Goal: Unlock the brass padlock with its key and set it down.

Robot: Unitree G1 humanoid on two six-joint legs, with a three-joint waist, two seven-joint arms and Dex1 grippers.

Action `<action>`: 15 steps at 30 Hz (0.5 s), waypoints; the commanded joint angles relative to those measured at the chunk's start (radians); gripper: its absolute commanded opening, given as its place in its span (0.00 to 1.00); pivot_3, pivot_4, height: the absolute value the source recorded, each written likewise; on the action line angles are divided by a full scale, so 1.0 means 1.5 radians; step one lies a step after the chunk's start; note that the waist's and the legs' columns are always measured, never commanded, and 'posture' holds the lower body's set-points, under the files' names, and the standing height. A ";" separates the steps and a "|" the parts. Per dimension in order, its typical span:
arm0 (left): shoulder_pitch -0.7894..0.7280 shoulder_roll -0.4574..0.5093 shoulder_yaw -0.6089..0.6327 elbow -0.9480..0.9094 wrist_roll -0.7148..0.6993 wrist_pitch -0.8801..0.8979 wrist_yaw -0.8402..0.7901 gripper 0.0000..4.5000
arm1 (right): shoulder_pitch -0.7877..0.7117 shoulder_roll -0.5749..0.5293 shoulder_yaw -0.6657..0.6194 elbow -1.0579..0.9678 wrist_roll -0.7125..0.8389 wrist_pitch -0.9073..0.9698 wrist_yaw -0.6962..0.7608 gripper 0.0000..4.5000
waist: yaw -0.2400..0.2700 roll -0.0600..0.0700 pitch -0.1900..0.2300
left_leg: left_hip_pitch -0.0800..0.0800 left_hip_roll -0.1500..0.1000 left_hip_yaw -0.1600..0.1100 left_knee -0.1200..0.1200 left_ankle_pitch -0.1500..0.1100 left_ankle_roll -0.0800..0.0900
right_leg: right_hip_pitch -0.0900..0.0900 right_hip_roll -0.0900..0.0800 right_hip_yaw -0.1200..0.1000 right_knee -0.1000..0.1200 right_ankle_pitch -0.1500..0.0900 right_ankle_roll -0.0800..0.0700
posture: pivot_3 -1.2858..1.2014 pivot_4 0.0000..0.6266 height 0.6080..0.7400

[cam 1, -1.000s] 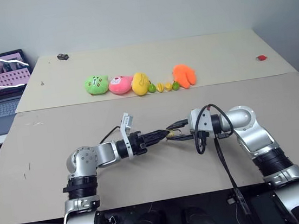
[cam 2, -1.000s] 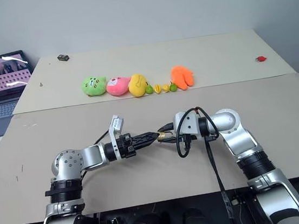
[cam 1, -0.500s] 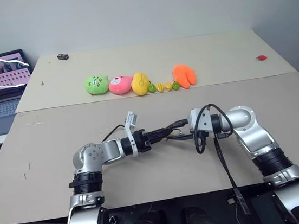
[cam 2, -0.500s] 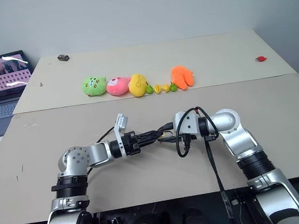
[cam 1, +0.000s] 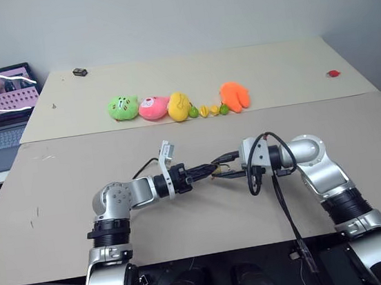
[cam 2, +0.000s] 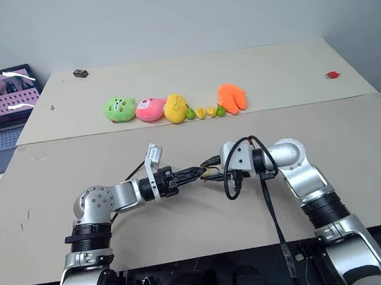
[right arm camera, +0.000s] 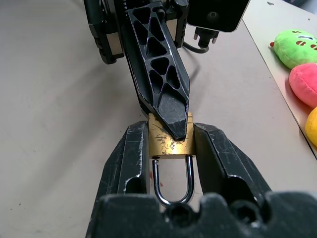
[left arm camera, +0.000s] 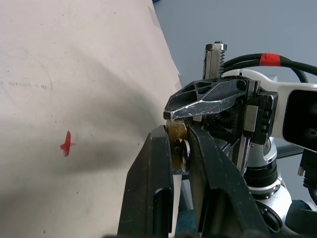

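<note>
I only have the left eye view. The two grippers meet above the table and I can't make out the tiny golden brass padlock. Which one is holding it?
Observer: The right gripper clamps the brass padlock by the two sides of its body.
Operator: Is the shackle open?
Observer: No. The thin silver U-shaped shackle has both legs in the body and points back toward the right wrist.
Operator: And the key?
Observer: The left gripper is pinched on the brass body at the padlock's far end, with no key to be seen.
</note>
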 commanded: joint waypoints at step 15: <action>0.007 0.003 -0.011 -0.028 -0.001 0.008 -0.010 0.00 | -0.032 -0.003 -0.011 0.006 0.000 -0.014 -0.002 0.93 | -0.001 0.000 0.000 | 0.000 0.000 0.000 0.000 0.000 0.000 | 0.000 0.000 0.000 0.000 0.000 0.000 | 0.52 0.24 1.00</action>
